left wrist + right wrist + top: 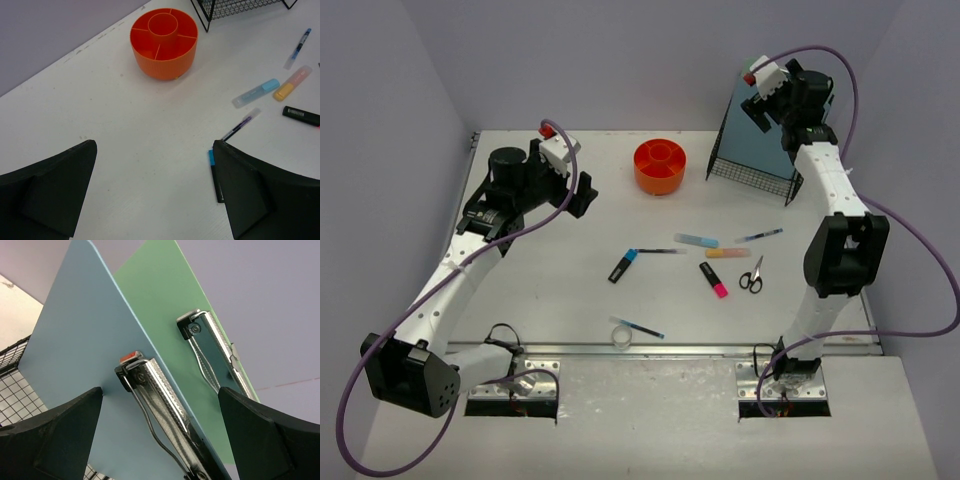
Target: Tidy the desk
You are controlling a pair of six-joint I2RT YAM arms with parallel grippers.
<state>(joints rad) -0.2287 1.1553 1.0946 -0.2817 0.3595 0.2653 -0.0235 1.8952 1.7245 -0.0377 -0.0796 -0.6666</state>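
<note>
The white desk (550, 290) holds scattered stationery. My left gripper (582, 196) hovers open and empty over bare desk, left of an orange round organizer (660, 165); in the left wrist view (154, 150) the organizer (164, 42) stands ahead. A black marker with a blue cap (215, 175) lies beside my right finger. My right gripper (760, 110) is raised at the wire rack (752, 168), open (160, 395), its fingers either side of the metal clip of a blue clipboard (85, 355). A green clipboard (165, 300) stands behind it.
On the desk lie a blue highlighter (696, 240), an orange highlighter (727, 253), a pink-and-black marker (713, 280), scissors (752, 275), pens (758, 236) (660, 251) (638, 327) and a clear tape roll (621, 338). Lavender walls enclose the desk.
</note>
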